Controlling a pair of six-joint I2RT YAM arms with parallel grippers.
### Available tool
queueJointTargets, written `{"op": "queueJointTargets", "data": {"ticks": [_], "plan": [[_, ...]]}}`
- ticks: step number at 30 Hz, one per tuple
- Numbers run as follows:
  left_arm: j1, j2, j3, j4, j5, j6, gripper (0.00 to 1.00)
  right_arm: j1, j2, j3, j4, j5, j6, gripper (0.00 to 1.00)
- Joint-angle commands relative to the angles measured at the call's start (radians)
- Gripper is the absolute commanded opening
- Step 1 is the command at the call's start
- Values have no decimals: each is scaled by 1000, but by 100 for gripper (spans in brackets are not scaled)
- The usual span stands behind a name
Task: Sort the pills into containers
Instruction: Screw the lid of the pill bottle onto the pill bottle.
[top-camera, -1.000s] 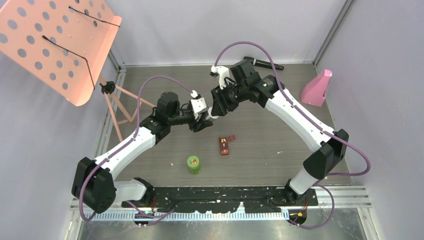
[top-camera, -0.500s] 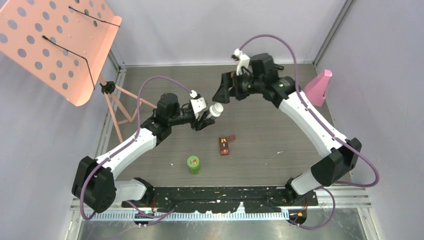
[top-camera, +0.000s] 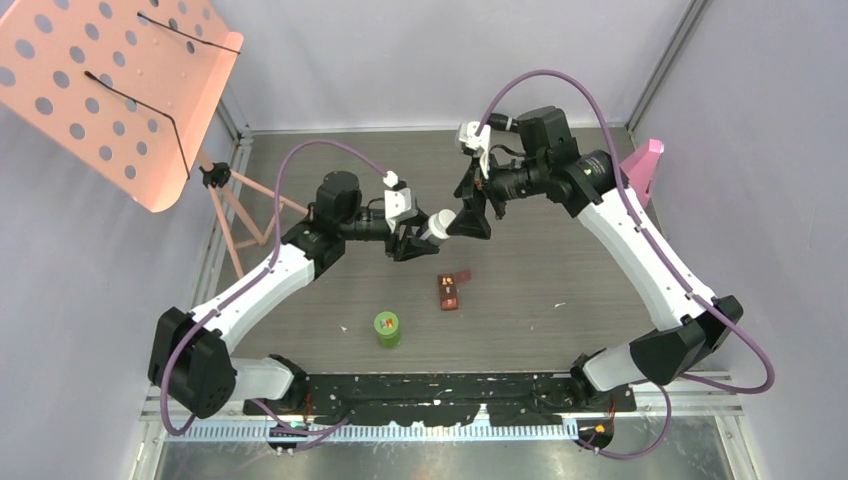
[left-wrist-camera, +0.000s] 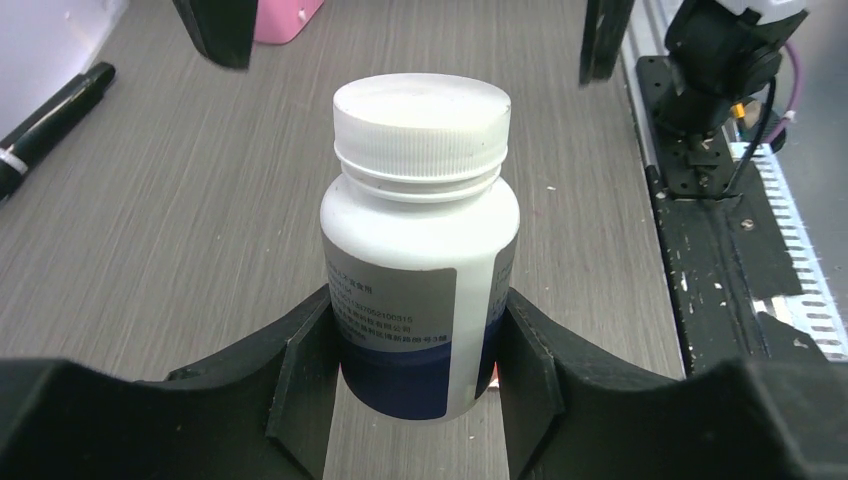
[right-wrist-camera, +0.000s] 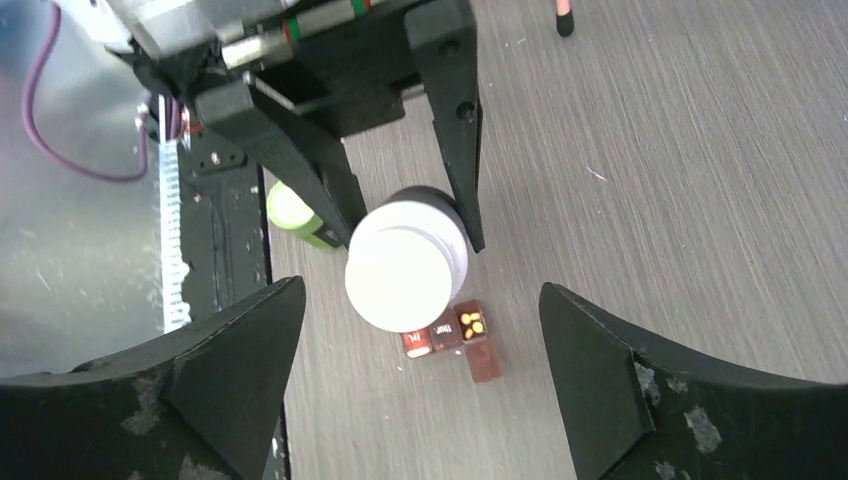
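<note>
My left gripper (left-wrist-camera: 418, 372) is shut on a white bottle (left-wrist-camera: 420, 250) with a white cap and a dark blue band at its base, held off the table. In the top view the bottle (top-camera: 437, 222) points toward my right gripper (top-camera: 468, 217). That right gripper (right-wrist-camera: 420, 340) is open and faces the bottle's cap (right-wrist-camera: 405, 275) without touching it. Below on the table lies the small brown case (right-wrist-camera: 462, 338), one compartment open with yellow pills (right-wrist-camera: 472, 323) inside; it shows too in the top view (top-camera: 452, 290). The green-lidded bottle (top-camera: 387, 328) stands nearer the arm bases.
A pink object (top-camera: 632, 178) sits by the right wall. An orange music stand (top-camera: 110, 90) rises at the far left. A black pen-like object (left-wrist-camera: 45, 115) lies on the table in the left wrist view. The black base rail (top-camera: 450, 388) runs along the near edge.
My right gripper opened off the bottle's cap, pulled back to the far right, then came back close in front of the cap. The left gripper kept hold of the bottle and shifted slightly right.
</note>
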Motion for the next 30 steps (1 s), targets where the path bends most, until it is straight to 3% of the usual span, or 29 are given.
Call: {"op": "queueJointTargets", "data": {"ticks": [1, 7, 18, 20, 23, 30], "plan": [[-4, 3, 57, -42, 89, 6, 0, 10, 11, 35, -113, -36, -188, 95], [-4, 8, 60, -41, 101, -4, 0, 29, 26, 9, -41, -25, -159, 80], [-4, -2, 51, 16, 53, -8, 0, 71, 66, -14, 33, 5, -75, 35], [-4, -7, 44, 32, 19, -10, 0, 75, 65, -36, 88, 38, 8, 25], [-4, -20, 16, 80, -68, -11, 0, 77, 96, -9, 126, 108, 258, 7], [-4, -29, -31, 159, -238, 4, 0, 138, 136, -50, 163, 482, 757, 5]]}}
